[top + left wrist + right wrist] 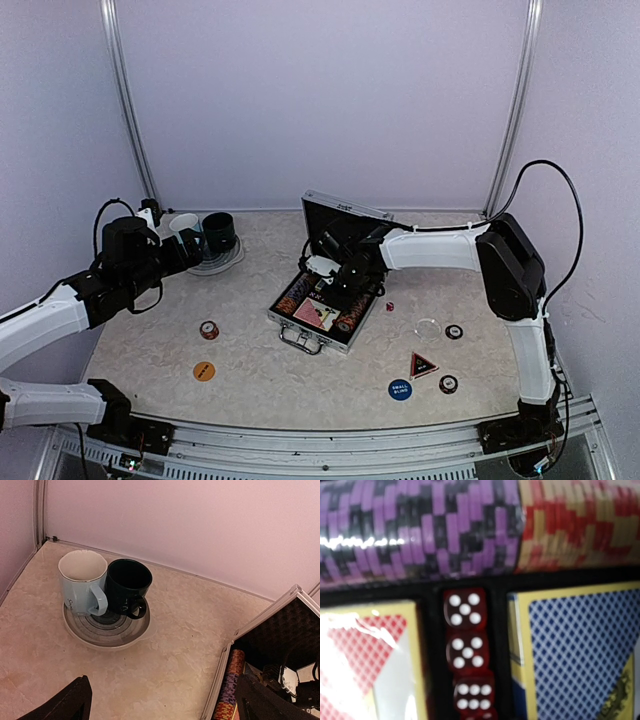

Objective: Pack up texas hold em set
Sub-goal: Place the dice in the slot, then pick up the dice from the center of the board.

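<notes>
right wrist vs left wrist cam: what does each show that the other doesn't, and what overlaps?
Right wrist only: four red translucent dice, the last only partly in view, lined up in a slot between a red-backed card deck and a blue-backed card deck.
Left wrist only: a light-blue ceramic mug and a dark mug side by side on a round ringed plate, plus the raised lid with black foam lining.
Both: striped chip rows inside the square silver aluminium case, close up in the right wrist view, one row's edge in the left.
</notes>
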You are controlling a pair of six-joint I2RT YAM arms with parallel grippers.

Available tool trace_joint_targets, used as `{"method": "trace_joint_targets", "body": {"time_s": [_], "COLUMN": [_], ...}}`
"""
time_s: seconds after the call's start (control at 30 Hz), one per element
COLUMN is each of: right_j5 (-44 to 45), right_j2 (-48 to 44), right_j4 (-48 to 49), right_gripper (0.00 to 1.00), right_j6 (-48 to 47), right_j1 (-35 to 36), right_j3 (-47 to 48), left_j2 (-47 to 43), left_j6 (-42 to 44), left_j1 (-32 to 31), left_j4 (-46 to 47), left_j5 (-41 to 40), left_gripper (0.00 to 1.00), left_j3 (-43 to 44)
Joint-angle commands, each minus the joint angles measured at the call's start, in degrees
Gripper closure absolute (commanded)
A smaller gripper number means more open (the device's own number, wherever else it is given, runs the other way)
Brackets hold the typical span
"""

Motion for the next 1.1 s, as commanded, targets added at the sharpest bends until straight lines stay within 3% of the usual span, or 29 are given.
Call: {"method": "trace_joint_targets", "body": {"time_s": [0.0, 0.73, 1.07], "right_j5": [-0.69, 0.07, 3.02], "right_j2": [1.15, -8.0, -26.08], "right_j4": [-1.22, -0.73, -2.67], "right_gripper": [0.71, 0.72, 0.7], "right_j6": [-0.13, 1.74, 10.77], "right_j1": [-0.1, -0.02, -0.6], "right_j3": [1.19, -3.36, -23.56], "left_j2": [-0.64, -0.18, 0.34], "left_j6": [0.72, 0.54, 0.55], "left_j1": [-0.07, 0.0, -0.05], "left_j4": [0.08, 0.43, 0.82], "left_j5": [-0.56, -0.12, 0.38], "left_gripper": [0.01, 0.01, 0.01], "left_j3": [0.89, 0.89, 0.97]}}
